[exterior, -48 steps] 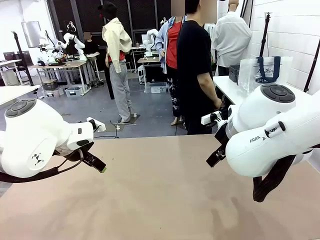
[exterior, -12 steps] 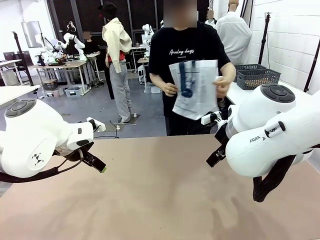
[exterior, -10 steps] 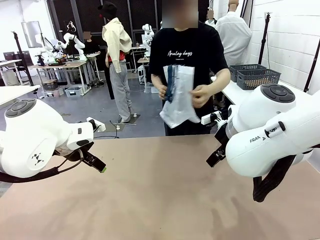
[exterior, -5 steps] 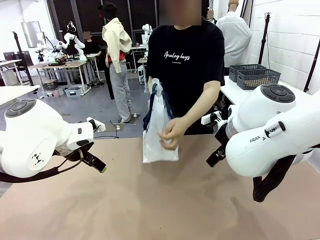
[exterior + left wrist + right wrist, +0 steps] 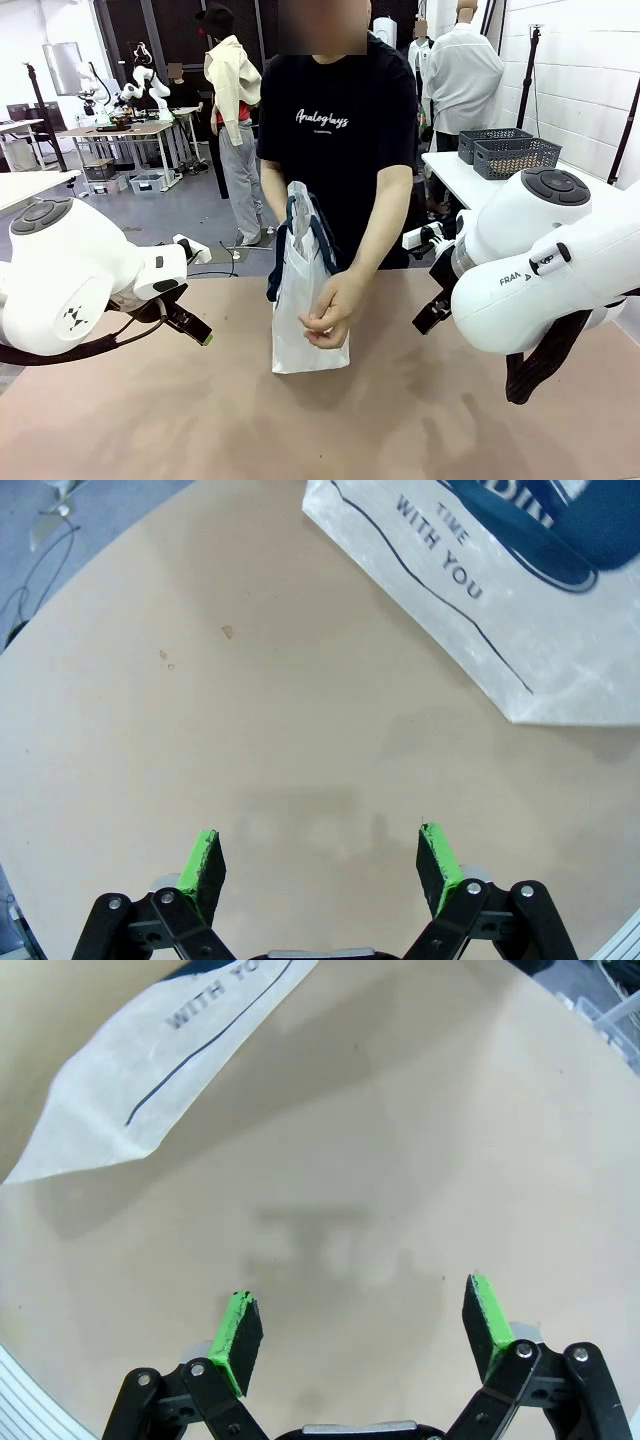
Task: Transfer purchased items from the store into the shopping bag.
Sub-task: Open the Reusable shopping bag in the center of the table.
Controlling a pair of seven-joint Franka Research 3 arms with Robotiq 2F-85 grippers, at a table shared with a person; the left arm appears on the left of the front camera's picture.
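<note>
A person at the far side stands the shopping bag upright on the tan table, one hand on its side. The bag is translucent white with navy handles and navy lettering. It lies at the top right in the left wrist view and at the top left in the right wrist view. My left gripper hangs open over bare table left of the bag. My right gripper hangs open to its right. A dark grey lattice basket sits on a side table at the back right. The purchased items are out of view.
A second dark basket stands beside the first on the white side table. The bulky white arm bodies flank the table. Other tables stand in the room behind.
The person stepped up to the table, lowering the bag from chest height until it stands on the tabletop, slightly to the left. Neither arm has moved.
</note>
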